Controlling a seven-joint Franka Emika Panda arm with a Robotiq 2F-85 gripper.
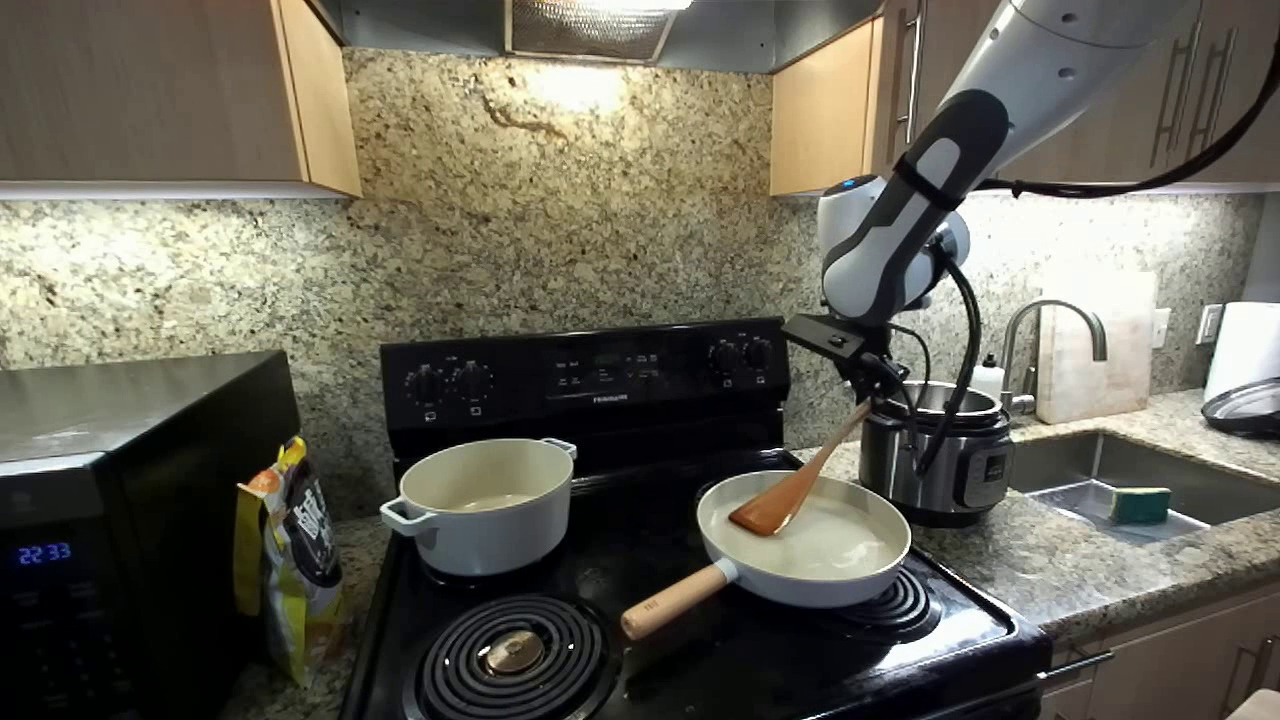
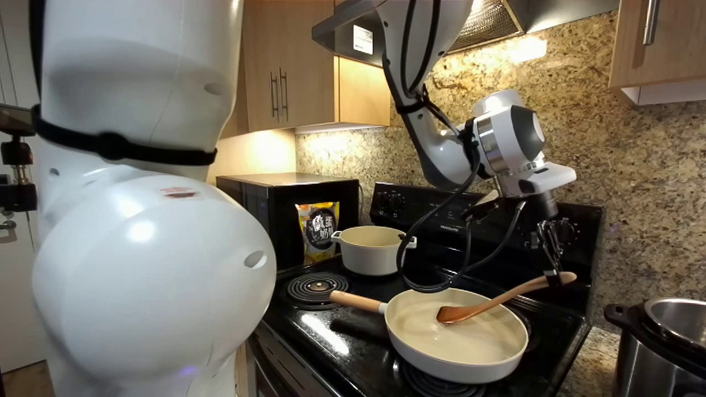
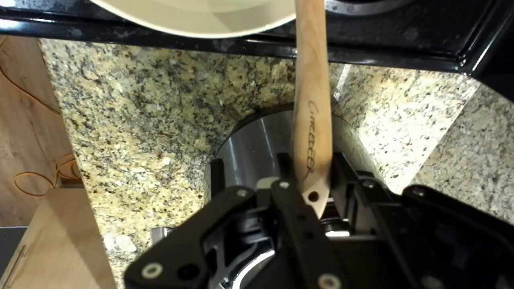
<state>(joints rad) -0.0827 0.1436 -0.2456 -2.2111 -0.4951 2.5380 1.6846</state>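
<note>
While its handle is pinched near the butt by the black end effector (image 3: 312,170), a wooden spatula (image 1: 797,487) is held at a slant, its blade lying within the rim of a shallow pan (image 2: 469,344). The handle is of pale, smooth wood, marked with dark lettering and pierced near the butt by a round hole; the flat, flared blade is reddish brown. The long axis is tilted: in both exterior views the butt is directed upward to the right and the blade downward to the left; in the wrist view the handle is seen extending straight out from the end effector. Whether the pan's floor is touched cannot be told. The pan, cream-lined, is borne by a black stove (image 1: 640,540), its own grip directed away from the spatula's butt. Farther out on the stove a two-handled pot (image 1: 500,535) is seen, its cream lining exposed. On the granite tabletop (image 1: 1060,560) beside the stove a steel cooker (image 1: 945,485) is placed, its contents hidden. In the sink (image 1: 1215,490) beyond, a green-and-yellow sponge (image 1: 1140,505) is contained.
</note>
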